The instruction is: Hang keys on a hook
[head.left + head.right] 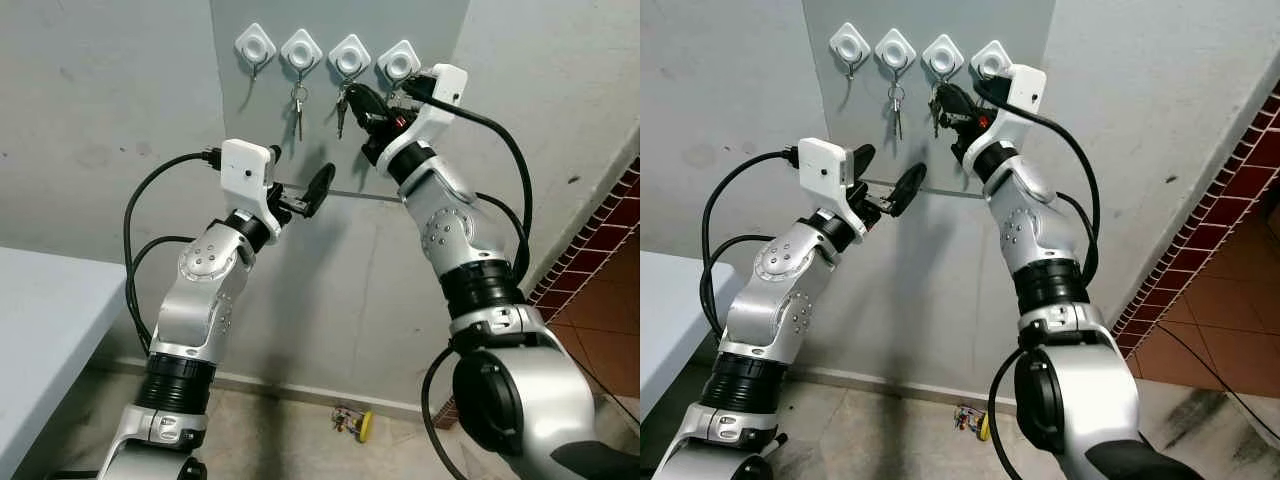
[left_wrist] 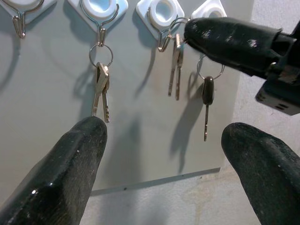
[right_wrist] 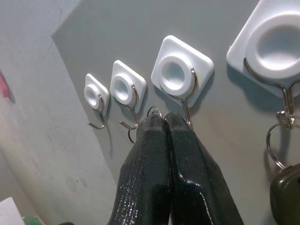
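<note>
right gripper [image 3: 164, 123] pinches the key ring [image 3: 153, 111] pressed together, right at the third hook [image 3: 187, 110] to slip it on; left gripper [image 2: 161, 136] spread, idle nearby.

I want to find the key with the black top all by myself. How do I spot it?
Look at the grey board on the wall with four white hooks in a row. Go to the hook at the robot's right end; the black-topped key hangs below it on a ring, beside the right gripper. The other keys are plain silver metal.
</note>
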Controlling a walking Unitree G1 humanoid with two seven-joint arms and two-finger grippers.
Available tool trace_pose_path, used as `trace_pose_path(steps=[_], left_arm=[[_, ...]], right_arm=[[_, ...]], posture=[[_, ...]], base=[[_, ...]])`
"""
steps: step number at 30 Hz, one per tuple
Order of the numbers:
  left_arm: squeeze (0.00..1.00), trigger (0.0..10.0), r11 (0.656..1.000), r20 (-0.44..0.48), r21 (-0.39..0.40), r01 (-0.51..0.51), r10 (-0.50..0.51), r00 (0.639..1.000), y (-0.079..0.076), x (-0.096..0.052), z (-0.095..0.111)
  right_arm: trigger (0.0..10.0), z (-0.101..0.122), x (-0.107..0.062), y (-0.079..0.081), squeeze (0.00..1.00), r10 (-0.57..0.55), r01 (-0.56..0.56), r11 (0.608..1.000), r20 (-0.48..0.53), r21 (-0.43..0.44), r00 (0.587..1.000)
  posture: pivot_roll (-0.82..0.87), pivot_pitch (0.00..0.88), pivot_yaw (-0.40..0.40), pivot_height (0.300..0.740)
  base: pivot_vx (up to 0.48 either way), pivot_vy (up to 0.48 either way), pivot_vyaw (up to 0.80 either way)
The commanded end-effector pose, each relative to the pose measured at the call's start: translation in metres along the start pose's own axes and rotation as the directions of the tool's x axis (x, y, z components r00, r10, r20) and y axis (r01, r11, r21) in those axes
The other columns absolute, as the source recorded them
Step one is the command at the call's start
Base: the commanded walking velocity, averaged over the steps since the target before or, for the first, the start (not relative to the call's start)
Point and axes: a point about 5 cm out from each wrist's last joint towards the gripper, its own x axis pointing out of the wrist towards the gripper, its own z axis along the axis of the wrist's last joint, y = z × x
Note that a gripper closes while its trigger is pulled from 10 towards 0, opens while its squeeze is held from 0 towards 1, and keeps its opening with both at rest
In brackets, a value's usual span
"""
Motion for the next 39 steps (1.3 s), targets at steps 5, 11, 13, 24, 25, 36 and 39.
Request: trace_pose_path(steps=[5,11,13,24,25,36,39], left_arm=[[0.0,10.0,1.0,0.008,0.005,-0.01,0.01,1.0,0.002,-0.001,0.005],[0.0,10.0,1.0,0.008,0.0,-0.014,0.014,1.0,0.001,-0.001,0.005],[0.0,10.0,1.0,0.009,-0.001,-0.014,0.014,1.0,0.001,-0.001,0.005],[0.0,10.0,1.0,0.009,-0.01,-0.019,0.019,1.0,0.002,-0.001,0.005],[0.0,10.0,1.0,0.009,-0.01,-0.019,0.019,1.0,0.002,-0.001,0.005],[0.0,10.0,1.0,0.011,-0.014,-0.024,0.024,1.0,0.002,-0.001,0.006],[0.0,10.0,1.0,0.011,-0.016,-0.023,0.024,1.0,0.002,-0.001,0.006]], right_arm=[[10.0,0.006,0.009,0.003,0.0,-0.034,0.034,0.999,0.01,0.032,0.999],[10.0,0.007,0.013,0.004,0.0,-0.046,0.046,0.998,0.007,0.048,0.999],[10.0,0.007,0.014,0.004,0.0,-0.042,0.042,0.998,0.007,0.048,0.999],[10.0,0.008,0.017,0.001,0.0,-0.102,0.103,0.99,-0.012,0.1,0.995],[10.0,0.007,0.017,0.001,0.0,-0.102,0.103,0.989,-0.011,0.107,0.995],[10.0,0.002,0.012,-0.005,0.0,-0.112,0.111,0.969,-0.007,0.223,0.994],[10.0,0.001,0.01,-0.007,1.0,-0.107,0.104,0.971,-0.001,0.217,0.994]], posture=[[0.03,0.001,-0.057,0.74],[0.03,0.001,-0.061,0.74],[0.03,0.001,-0.061,0.74],[0.03,0.001,-0.063,0.74],[0.03,0.005,-0.063,0.74],[0.03,0.004,-0.059,0.74],[0.03,0.002,-0.056,0.74]], base=[[0.0,0.0,0.0],[0.0,0.0,0.0],[0.0,0.0,0.0],[0.0,0.0,0.0],[0.0,0.0,0.0],[0.0,0.0,0.0],[0.0,0.0,0.0]])
